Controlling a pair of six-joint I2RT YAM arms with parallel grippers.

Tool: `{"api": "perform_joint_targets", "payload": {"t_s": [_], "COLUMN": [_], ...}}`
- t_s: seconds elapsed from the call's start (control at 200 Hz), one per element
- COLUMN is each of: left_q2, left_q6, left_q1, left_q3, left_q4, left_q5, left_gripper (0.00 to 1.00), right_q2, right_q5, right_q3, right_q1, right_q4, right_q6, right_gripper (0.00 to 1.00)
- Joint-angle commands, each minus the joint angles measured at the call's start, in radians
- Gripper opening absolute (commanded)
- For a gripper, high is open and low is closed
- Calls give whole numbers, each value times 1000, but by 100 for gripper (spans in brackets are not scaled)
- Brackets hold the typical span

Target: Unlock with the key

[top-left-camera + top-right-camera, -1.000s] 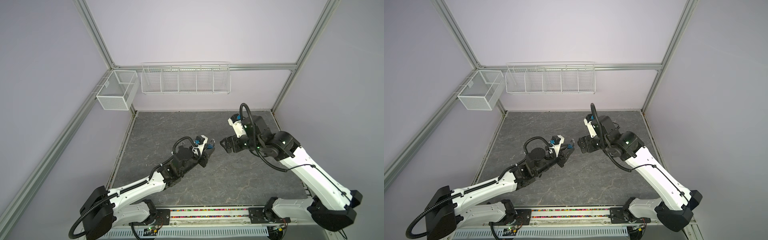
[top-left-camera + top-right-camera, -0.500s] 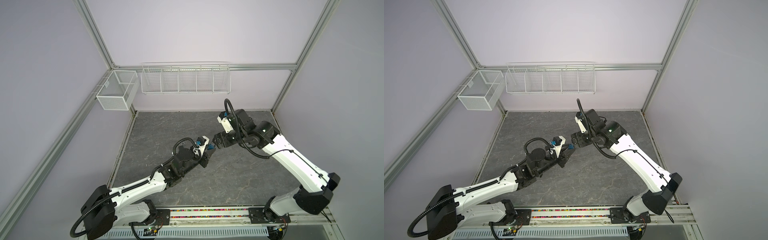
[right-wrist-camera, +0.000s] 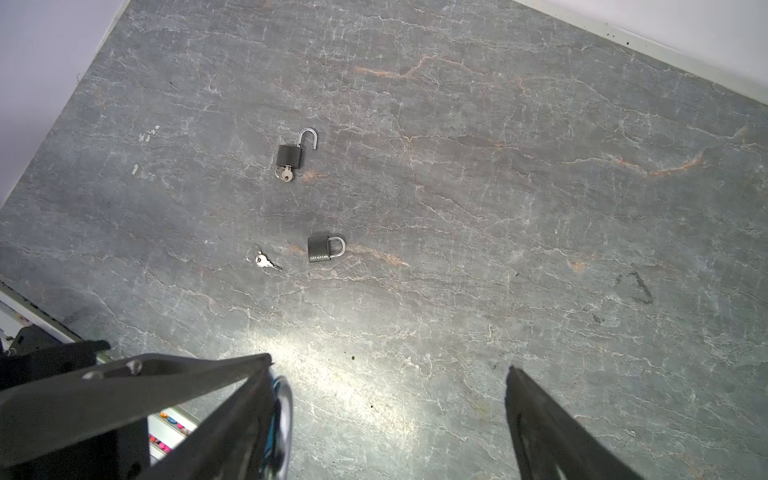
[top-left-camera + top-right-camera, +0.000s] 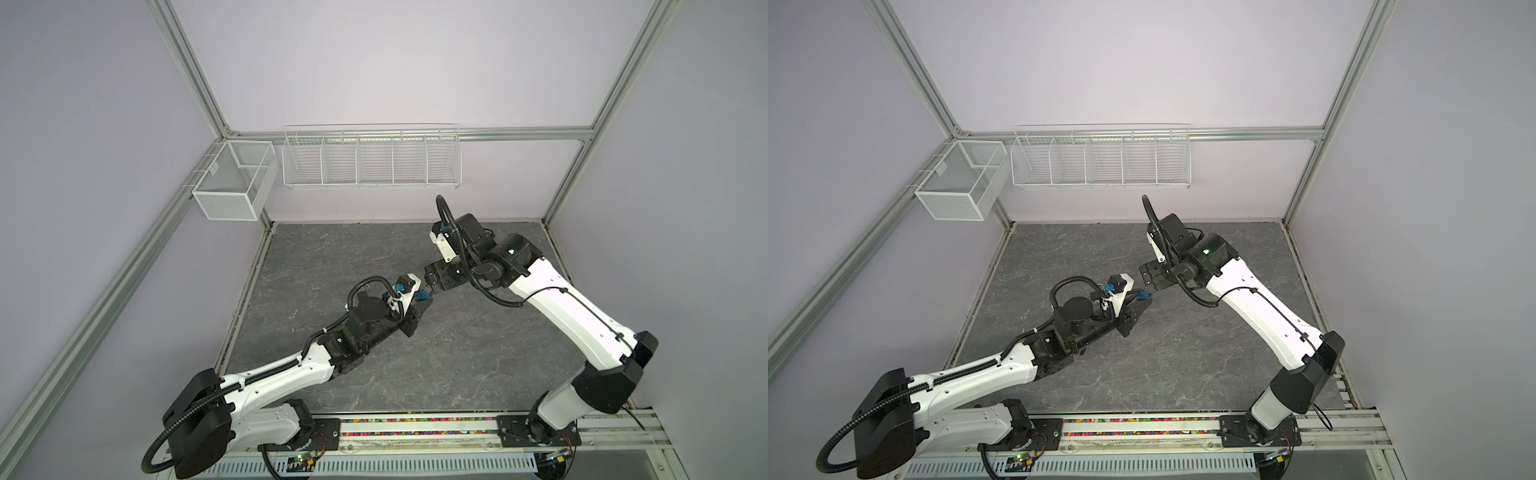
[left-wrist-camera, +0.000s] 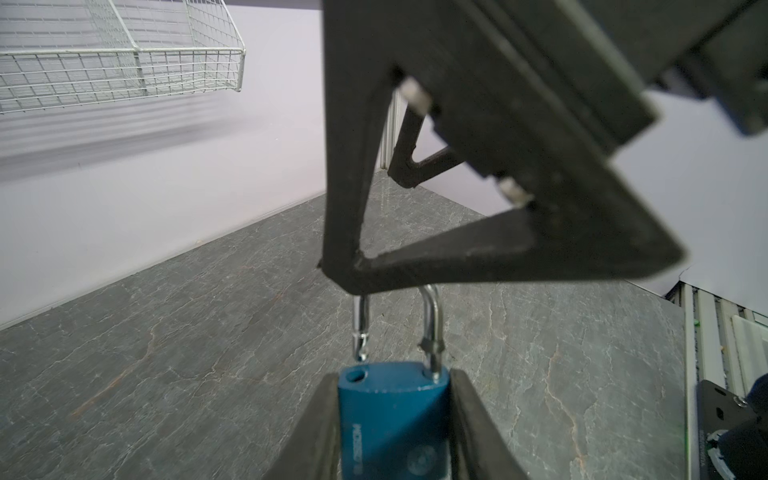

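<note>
The left end effector pinches the body of a blue padlock between its two fingers, holding it above the worktop near the middle in both top views. The padlock's shackle stands raised, one leg seated in the body and the free leg clear of its hole. The right end effector is spread wide and meets the padlock from the opposite side. One of its fingers covers the top of the shackle. In the right wrist view the shackle lies against that finger's inner face.

On the worktop lie an opened grey padlock with an inserted key, and near it a closed grey padlock with a loose key just beside it.
</note>
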Motion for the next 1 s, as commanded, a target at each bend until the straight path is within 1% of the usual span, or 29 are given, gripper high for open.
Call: {"api": "perform_joint_targets", "payload": {"t_s": [0.0, 0.085, 0.25, 0.515, 0.63, 0.845, 0.875, 0.995], "left_q2": [-12, -14, -20, -26, -26, -12, -8, 5], "left_q6": [21, 23, 36, 45, 33, 2, -2, -27], "left_q1": [-5, -5, -5, -5, -5, -5, -6, -5], "left_q3": [-3, -3, -3, -3, 15, 32, 36, 50], "left_q4": [39, 39, 38, 31, 7, -1, -3, -12], "left_q5": [8, 8, 4, -34, -58, -92, -94, -103], "left_gripper": [0, 0, 0, 0, 0, 0, 0, 0], "right_q2": [16, 29, 45, 24, -16, -103, -111, -141], "right_q5": [39, 57, 56, -39, -121, -189, -185, -103], "right_q3": [21, 37, 61, 48, 0, -86, -92, -111], "right_q1": [0, -2, -16, -69, -80, -99, -103, -126], "right_q4": [-50, -81, -122, -145, -131, -93, -94, -106], "right_q6": [-34, -39, -45, -66, -72, -44, -39, -24], "right_gripper": [88, 88, 88, 89, 89, 88, 88, 89]}}
